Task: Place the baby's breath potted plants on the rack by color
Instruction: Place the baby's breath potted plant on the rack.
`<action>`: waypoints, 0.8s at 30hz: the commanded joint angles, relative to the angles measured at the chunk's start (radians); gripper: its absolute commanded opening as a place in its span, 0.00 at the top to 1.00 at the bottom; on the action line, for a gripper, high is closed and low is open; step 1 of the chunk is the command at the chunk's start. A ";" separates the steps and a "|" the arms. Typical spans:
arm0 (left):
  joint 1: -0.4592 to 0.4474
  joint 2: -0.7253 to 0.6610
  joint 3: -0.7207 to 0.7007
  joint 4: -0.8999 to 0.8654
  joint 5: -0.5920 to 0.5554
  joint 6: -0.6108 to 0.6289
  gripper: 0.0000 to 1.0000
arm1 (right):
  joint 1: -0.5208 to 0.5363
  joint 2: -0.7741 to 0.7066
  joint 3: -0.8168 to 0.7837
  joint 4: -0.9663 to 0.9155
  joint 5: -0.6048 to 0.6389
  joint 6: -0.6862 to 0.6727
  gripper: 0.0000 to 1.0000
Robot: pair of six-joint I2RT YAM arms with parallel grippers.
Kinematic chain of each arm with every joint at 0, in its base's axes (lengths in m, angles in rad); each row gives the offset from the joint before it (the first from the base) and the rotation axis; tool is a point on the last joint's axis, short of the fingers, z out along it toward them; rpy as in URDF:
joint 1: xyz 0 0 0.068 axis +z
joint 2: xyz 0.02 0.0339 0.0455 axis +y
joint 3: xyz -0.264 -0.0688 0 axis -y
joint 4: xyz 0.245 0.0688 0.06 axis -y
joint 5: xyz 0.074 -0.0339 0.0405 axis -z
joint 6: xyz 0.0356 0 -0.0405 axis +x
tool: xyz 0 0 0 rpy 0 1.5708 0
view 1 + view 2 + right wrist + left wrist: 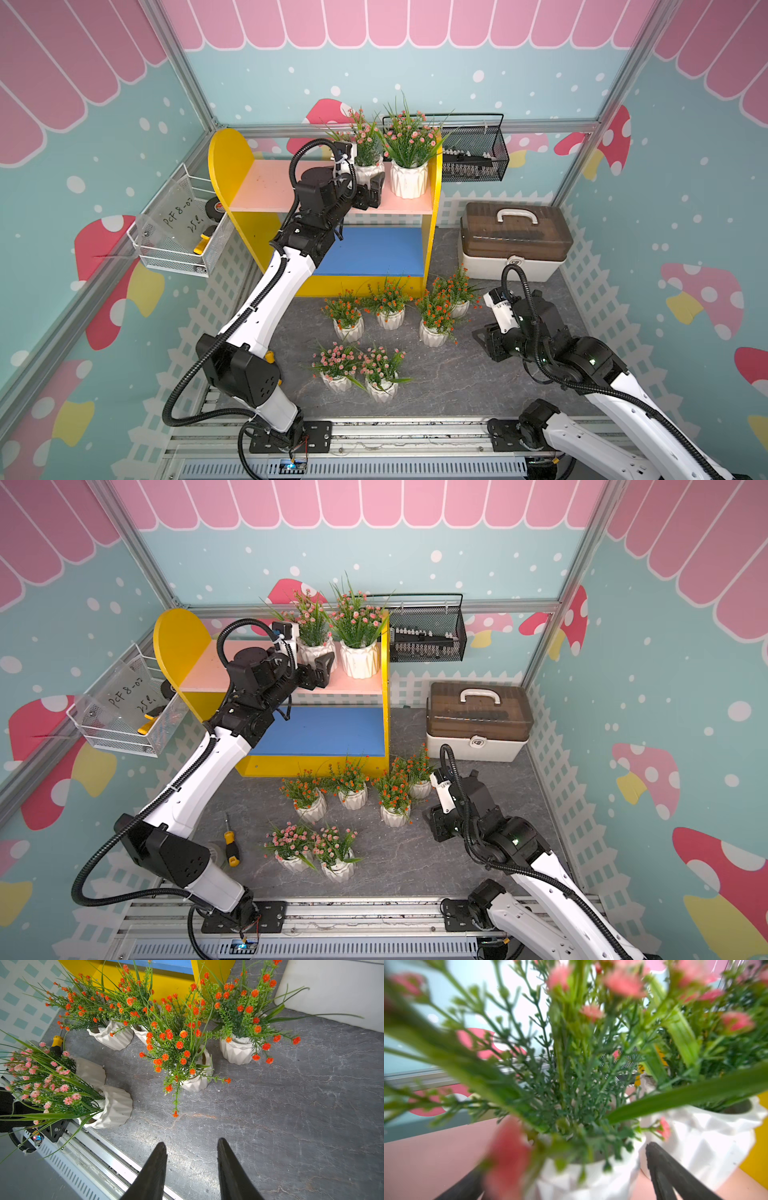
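**Pink-blossom potted plant** (587,1178), white faceted pot. Stands upright on the pink upper board (266,187) of the rack (224,166). It sits between the jaws of the left gripper (566,1159), which are released wide, one finger on either side of the pot. Whether a finger touches the pot cannot be told.

**Second pink-blossom potted plant** (409,178). Same board, just beside the left jaws, against the rack's yellow end panel.

**Blue lower board** (374,249). Below the left jaws.

**Orange-red-blossom potted plants** (199,1082), four. Upright on the grey worktop (291,1105), ahead of the right gripper (192,1142) and apart from it. Its jaws stand partly parted, grasping nothing.

**Pink-blossom pair** (116,1105). Side by side on the worktop, off to one side of the right jaws.

**Screwdriver** (231,848), yellow and black. Lies on the worktop beyond that pair.

**Storage box** (513,245), white handle. On the worktop past the orange-red group, seen from the right jaws.

**Black wire mesh basket** (473,153). On the back wall, beyond the rack's end panel from the left jaws.

**White wire basket** (174,245). On the side wall, well apart from both jaws.
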 commanded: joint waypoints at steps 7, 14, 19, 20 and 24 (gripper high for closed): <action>0.008 -0.186 -0.165 -0.005 -0.022 -0.030 0.01 | -0.007 0.036 0.004 0.025 0.002 -0.018 0.61; -0.058 -0.377 -0.413 0.040 -0.076 -0.048 0.01 | -0.006 0.094 -0.030 0.083 -0.039 -0.003 0.64; -0.175 -0.491 -0.561 0.050 -0.157 -0.028 0.01 | -0.001 0.121 -0.067 0.136 -0.088 0.016 0.65; -0.190 -0.515 -0.591 0.051 -0.163 -0.028 0.01 | 0.000 0.123 -0.074 0.147 -0.099 0.021 0.66; -0.235 -0.596 -0.709 0.065 -0.184 -0.041 0.01 | 0.039 0.123 -0.105 0.184 -0.104 0.060 0.67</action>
